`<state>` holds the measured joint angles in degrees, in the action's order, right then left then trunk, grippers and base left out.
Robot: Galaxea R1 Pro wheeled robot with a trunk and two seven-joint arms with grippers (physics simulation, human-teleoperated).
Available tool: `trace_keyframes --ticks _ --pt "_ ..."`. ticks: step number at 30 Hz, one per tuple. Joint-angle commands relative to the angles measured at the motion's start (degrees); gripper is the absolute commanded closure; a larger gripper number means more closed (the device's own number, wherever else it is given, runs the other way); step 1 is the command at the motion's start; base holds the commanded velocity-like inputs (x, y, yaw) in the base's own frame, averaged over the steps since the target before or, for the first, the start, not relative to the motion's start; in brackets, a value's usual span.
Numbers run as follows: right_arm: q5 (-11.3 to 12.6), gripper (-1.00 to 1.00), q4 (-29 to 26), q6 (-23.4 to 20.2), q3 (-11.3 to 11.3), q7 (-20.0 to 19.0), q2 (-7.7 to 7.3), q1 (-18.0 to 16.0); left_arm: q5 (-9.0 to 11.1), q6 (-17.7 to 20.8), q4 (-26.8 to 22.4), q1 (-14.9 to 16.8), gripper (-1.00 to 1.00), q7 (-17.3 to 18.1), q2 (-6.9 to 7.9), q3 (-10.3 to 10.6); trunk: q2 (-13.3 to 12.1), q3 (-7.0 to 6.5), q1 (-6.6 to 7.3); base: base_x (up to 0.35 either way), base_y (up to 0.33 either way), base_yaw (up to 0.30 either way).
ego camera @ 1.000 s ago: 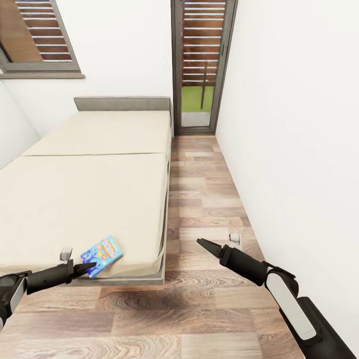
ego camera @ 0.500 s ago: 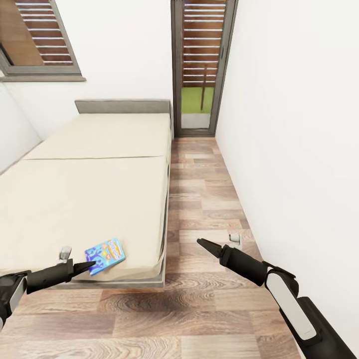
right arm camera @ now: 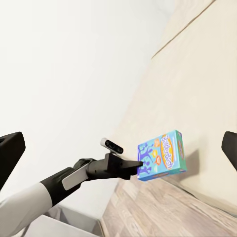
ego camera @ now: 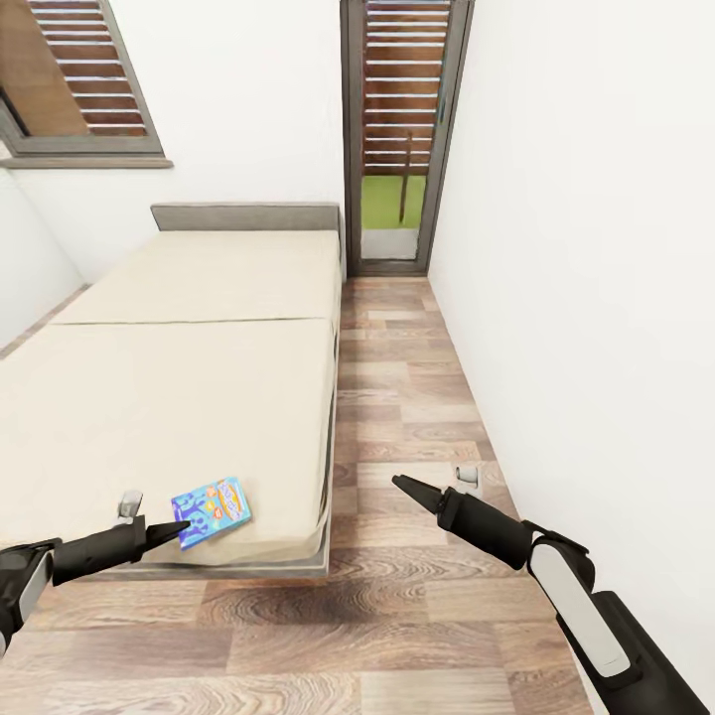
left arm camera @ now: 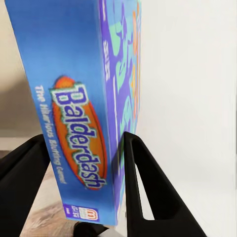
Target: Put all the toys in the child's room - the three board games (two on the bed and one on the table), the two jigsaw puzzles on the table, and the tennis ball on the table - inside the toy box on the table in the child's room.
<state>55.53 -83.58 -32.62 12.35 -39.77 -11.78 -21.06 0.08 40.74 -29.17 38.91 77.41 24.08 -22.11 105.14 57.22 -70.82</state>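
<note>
Gripping blue board game (ego camera: pixel 211 510), left pincer (ego camera: pixel 177 532), bed (ego camera: pixel 169 397) edge

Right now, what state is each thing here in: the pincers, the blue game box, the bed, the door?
Left pincer: shut on the blue game box, at its edge.
Right pincer: open, holding nothing, over the floor.
Blue game box: at the bed's near corner.
Bed: bare beige mattress.
Door: closed, slats outside.
</note>
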Motion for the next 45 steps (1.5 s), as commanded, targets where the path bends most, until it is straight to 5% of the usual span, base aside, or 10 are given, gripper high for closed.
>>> trace_keyframes --ticks 1,10,15,19,34,45 --pt "0.54 -1.00 -0.01 -0.43 0.04 0.12 -0.03 -0.03 -0.04 0.78 0.00 0.03 1.00 0.20 0.00 -0.07 -0.40 -0.15 0.23 0.000 0.000 0.000" --pt "0.54 -1.00 -0.01 -0.43 0.04 0.13 -0.01 -0.03 0.12 2.92 -0.01 0.03 1.00 1.05 0.38 -0.53 -4.01 -1.76 2.21 0.000 0.000 0.000" --pt "0.54 -1.00 -0.01 -0.30 0.04 0.17 0.02 -0.03 -0.29 3.05 -0.23 0.08 1.00 6.51 0.79 -0.58 -6.01 -2.66 3.31 0.000 0.000 0.000" --pt "0.50 -1.00 -0.01 -0.32 0.04 0.21 0.08 -0.03 -0.41 4.56 -0.76 0.25 1.00 12.58 2.54 -0.19 -7.62 -3.38 4.18 0.000 0.000 0.000" --pt "0.40 -1.00 -0.14 -0.25 0.12 0.88 0.42 -0.03 -0.26 6.77 -4.62 0.64 1.00 12.59 7.98 0.04 -13.63 -6.07 7.48 -0.020 0.000 0.000" --pt "0.37 -1.00 -0.33 -0.26 0.18 4.09 0.66 -0.03 -0.19 7.06 -4.67 0.64 1.00 12.59 9.67 0.05 -18.05 -8.04 9.89 -0.011 0.000 0.022"
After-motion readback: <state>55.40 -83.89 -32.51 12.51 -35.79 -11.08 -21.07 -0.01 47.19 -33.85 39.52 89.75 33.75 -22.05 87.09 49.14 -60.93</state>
